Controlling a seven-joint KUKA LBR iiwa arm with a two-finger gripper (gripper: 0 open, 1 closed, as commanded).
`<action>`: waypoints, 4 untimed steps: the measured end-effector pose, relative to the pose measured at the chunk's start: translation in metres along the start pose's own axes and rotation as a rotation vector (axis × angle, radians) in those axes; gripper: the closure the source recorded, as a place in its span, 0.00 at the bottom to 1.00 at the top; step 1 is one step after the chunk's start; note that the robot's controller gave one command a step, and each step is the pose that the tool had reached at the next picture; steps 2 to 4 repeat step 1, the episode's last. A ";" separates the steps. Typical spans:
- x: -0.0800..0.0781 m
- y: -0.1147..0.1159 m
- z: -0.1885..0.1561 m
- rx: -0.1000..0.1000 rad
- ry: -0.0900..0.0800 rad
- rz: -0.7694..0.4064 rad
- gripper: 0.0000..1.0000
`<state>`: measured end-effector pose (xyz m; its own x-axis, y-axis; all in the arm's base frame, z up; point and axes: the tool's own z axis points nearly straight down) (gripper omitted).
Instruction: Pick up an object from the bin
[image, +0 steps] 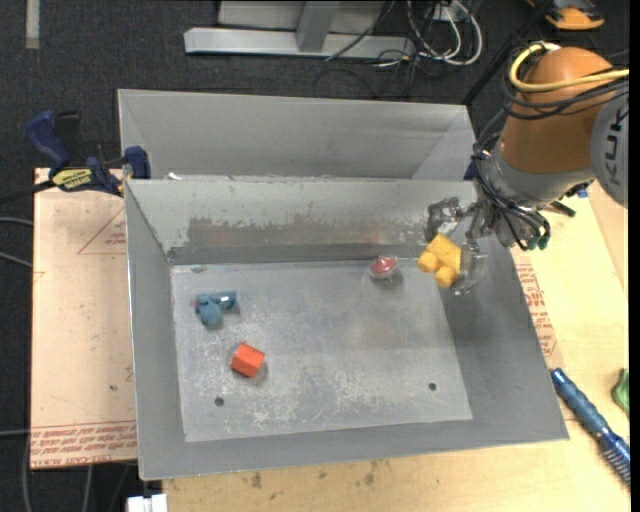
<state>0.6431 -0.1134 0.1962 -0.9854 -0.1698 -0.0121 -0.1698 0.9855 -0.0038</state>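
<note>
My gripper (456, 272) hangs near the bin's right wall, toward the back. It is shut on a small yellow lumpy block (437, 259), which sits between the fingers and sticks out to the left, above the floor. A small red and pale round piece (383, 267) lies on the floor just left of the gripper, close to the back wall.
A blue lumpy piece (213, 308) lies at the left of the floor. An orange-red cube (247, 361) lies a little in front of it. The arm with its orange cover and cables stands over the bin's right rim.
</note>
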 end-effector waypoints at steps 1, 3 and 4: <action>-0.001 0.015 -0.096 -0.001 -0.001 0.068 1.00; -0.001 0.015 -0.096 -0.001 -0.001 0.068 1.00; -0.001 0.015 -0.096 -0.001 -0.001 0.068 1.00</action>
